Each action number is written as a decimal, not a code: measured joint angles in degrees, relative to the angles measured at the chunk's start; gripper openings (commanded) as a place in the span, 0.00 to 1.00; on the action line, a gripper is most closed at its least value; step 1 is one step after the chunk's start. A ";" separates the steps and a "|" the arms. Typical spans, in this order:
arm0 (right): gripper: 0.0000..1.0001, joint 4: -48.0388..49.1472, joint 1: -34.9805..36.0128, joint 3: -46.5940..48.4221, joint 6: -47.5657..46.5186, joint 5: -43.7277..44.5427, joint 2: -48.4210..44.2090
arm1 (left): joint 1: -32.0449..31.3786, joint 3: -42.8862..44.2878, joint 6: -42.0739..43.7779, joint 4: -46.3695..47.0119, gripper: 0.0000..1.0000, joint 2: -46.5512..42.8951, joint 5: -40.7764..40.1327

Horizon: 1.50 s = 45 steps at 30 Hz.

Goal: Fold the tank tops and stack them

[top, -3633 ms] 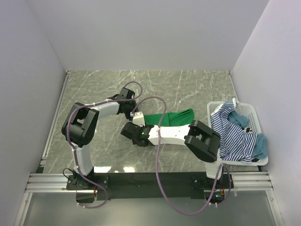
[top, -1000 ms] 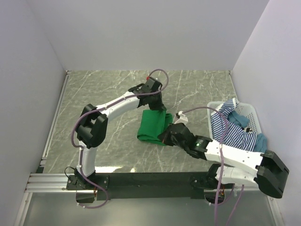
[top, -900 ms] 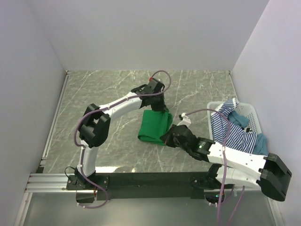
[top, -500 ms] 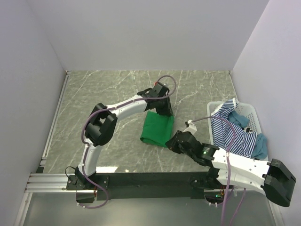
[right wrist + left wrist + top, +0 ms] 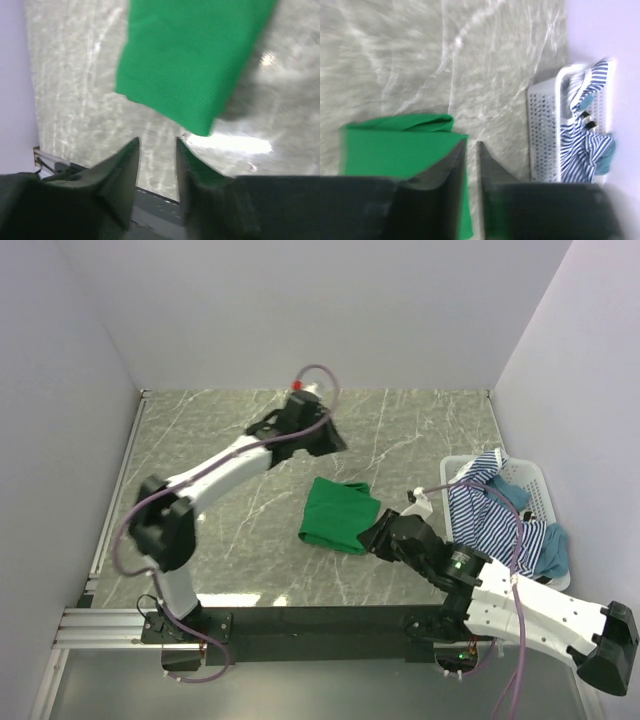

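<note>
Backed off the folded green tank top (image 5: 338, 515), left pincer (image 5: 471, 145) stands barely parted, right pincer (image 5: 157, 141) open, both empty. Striped tank top (image 5: 490, 515) lies right, nearer the right pincer.

I'm looking into a robotics lab test cell, not a home or shop. Plain pale wall panels (image 5: 300, 310) box in the table (image 5: 420, 420) on three sides, and its top is a grey-green marble-look sheet. Along the near edge an aluminium rail frame (image 5: 100, 625) carries a black bar (image 5: 320, 620), where the left arm (image 5: 215, 470) and right arm (image 5: 520, 605) are bolted, with purple cables (image 5: 318, 367) looping off them. A white slatted basket (image 5: 538, 485) sits at the right edge.
</note>
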 measured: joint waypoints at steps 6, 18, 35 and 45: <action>0.31 5.49 -0.07 7.72 -3.76 -2.10 13.77 | 4.15 -16.83 -2.34 2.10 0.01 -13.11 -0.35; 0.29 17.70 -0.92 -4.96 -1.57 -9.44 25.70 | 1.73 -39.36 -6.88 10.84 0.01 -8.74 4.87; 0.20 11.39 -1.68 1.77 -2.97 -10.45 10.51 | 1.38 -32.68 -2.21 4.09 0.13 -13.25 3.21; 0.12 15.08 -6.43 -2.03 -4.35 -11.47 23.85 | -2.47 -35.93 -2.99 9.60 0.04 -12.13 9.53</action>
